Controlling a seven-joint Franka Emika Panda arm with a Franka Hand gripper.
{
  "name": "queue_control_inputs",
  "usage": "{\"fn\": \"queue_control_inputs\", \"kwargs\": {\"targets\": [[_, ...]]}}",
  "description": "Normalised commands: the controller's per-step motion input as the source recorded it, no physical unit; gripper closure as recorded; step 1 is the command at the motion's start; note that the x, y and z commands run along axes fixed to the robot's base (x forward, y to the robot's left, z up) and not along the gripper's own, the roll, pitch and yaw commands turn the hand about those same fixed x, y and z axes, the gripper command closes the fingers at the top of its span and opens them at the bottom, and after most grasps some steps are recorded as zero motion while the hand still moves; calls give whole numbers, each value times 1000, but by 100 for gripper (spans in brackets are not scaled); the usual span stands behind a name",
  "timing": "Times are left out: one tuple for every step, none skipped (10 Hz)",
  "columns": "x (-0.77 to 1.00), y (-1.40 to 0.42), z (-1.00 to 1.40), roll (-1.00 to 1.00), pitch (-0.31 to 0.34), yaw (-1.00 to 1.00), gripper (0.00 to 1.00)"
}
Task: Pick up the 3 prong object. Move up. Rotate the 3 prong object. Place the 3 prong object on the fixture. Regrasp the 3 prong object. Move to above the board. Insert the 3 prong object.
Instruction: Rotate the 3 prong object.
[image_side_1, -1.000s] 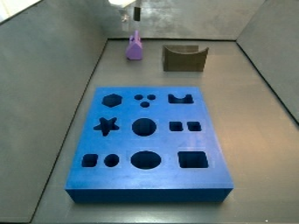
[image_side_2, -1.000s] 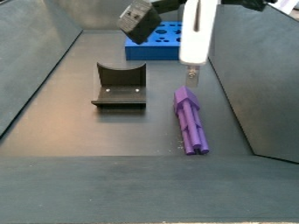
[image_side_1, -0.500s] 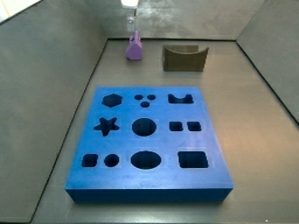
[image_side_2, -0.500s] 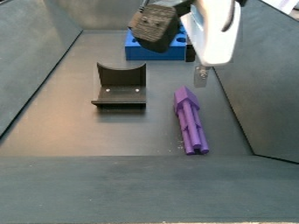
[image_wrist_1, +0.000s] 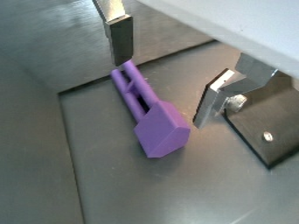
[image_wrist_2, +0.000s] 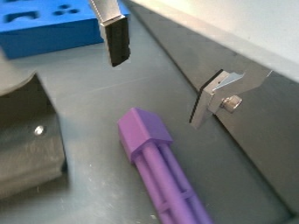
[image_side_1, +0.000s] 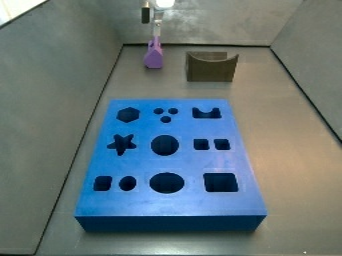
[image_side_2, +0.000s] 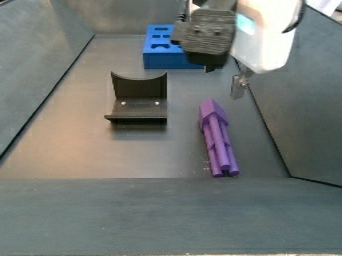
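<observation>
The light-purple 3 prong object (image_side_2: 219, 140) lies flat on the dark floor to the right of the fixture (image_side_2: 136, 100), a dark notched block. In a side view it lies at the far end (image_side_1: 154, 55), beyond the blue board (image_side_1: 167, 160). My gripper (image_wrist_1: 166, 70) hangs open above the piece, its fingers (image_wrist_1: 119, 35) apart from it and holding nothing. Both wrist views show the piece (image_wrist_2: 158, 166) below the spread fingers (image_wrist_2: 211, 96). From the side, the gripper (image_side_2: 238, 88) hovers over the piece's far end.
Grey walls enclose the floor; the piece lies close to one wall (image_wrist_2: 222, 44). The board (image_wrist_2: 41, 31) with its cut-out holes fills the other end of the floor. The fixture (image_wrist_1: 271, 133) stands next to the piece.
The wrist has turned above the piece. The gripper stays open. The piece, fixture and board have not moved.
</observation>
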Motion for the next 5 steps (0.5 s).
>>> {"fn": "queue_control_inputs", "kwargs": {"targets": [[32,3,-33,6,-5,1000,0],[32,3,-33,6,-5,1000,0],[32,3,-33,6,-5,1000,0],[32,3,-33,7,-6,1000,0],[32,3,-33,8,-6,1000,0]]}}
